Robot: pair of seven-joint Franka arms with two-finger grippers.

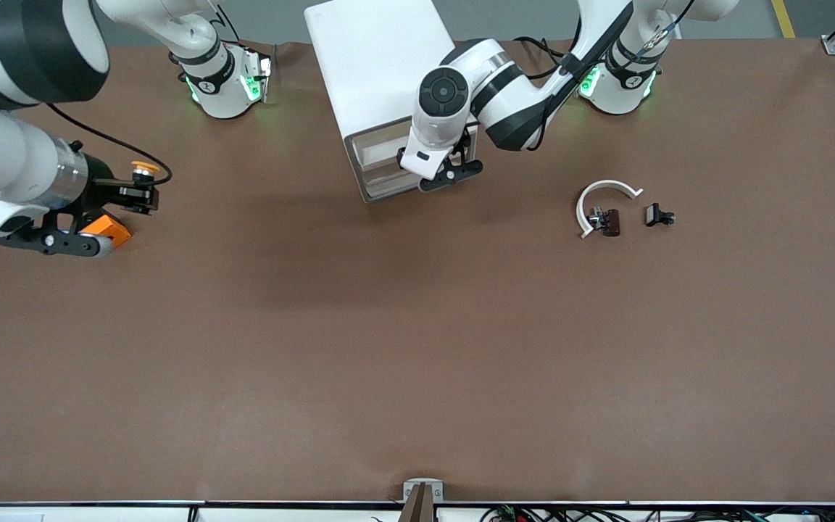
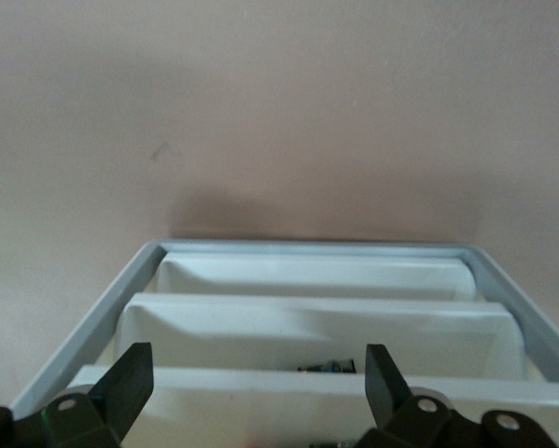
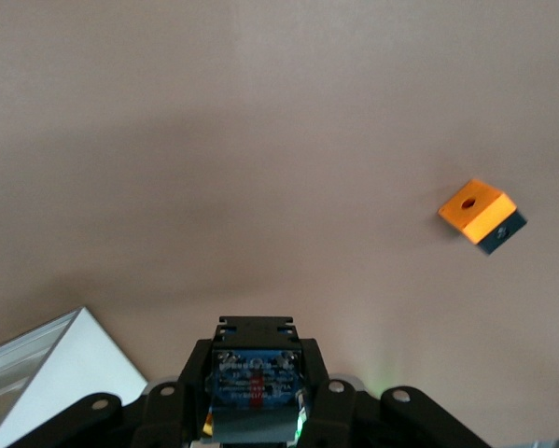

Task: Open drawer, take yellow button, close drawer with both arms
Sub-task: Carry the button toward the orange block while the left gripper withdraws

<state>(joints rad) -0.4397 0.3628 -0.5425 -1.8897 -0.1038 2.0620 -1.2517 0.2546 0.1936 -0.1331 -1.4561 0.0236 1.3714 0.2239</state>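
Note:
My right gripper [image 1: 143,190] is shut on the button [image 1: 144,174], whose orange-yellow cap points up. It hangs over the table at the right arm's end, high above and to one side of the orange cube [image 1: 109,230]. In the right wrist view the button's dark body with its blue label [image 3: 258,383] is clamped between the fingers [image 3: 328,397]. My left gripper [image 1: 446,172] is at the front of the white cabinet [image 1: 377,65], open. Its fingertips [image 2: 130,378] stand on either side of the top drawer's front strip [image 2: 260,387], holding nothing.
The cabinet's other drawer fronts [image 2: 316,327] lie stacked inside its grey frame [image 2: 111,308], with small dark pieces [image 2: 328,366] in a gap between them. Toward the left arm's end lie a white curved piece [image 1: 586,226], a dark brown piece [image 1: 610,222] and a black clip [image 1: 658,215].

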